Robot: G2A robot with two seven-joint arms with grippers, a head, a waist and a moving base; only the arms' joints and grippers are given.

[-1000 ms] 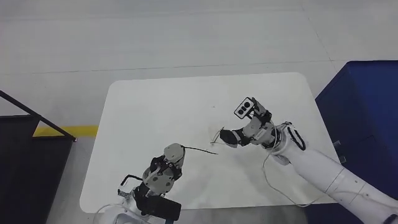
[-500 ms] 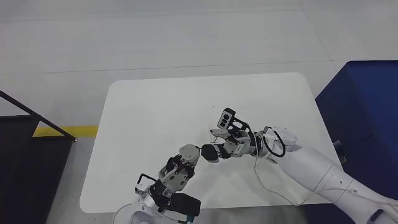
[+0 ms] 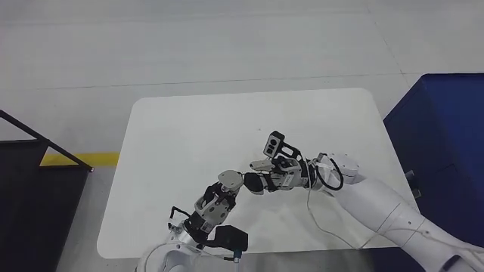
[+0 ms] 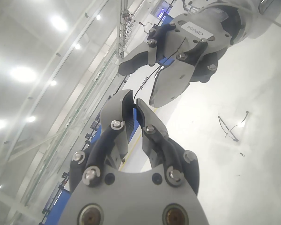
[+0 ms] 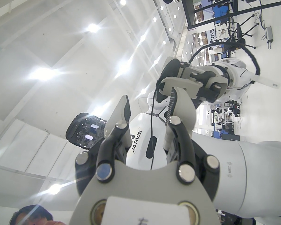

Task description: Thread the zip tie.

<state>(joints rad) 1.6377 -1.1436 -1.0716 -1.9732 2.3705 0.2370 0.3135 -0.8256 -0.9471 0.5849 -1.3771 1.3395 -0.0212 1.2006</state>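
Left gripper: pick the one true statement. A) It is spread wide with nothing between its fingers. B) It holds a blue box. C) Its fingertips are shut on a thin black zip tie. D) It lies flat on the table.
C: in the left wrist view the left gripper is closed on the zip tie at its tips.

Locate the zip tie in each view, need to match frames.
Top view: too thin to tell; it should be where the left gripper meets the right gripper.
Left wrist view: zip tie runs from the left gripper's pinched tips to between the right gripper's spread fingers.
Right wrist view: thin black line running between the right gripper's open fingers.
Shared landmark: the left gripper's tips.
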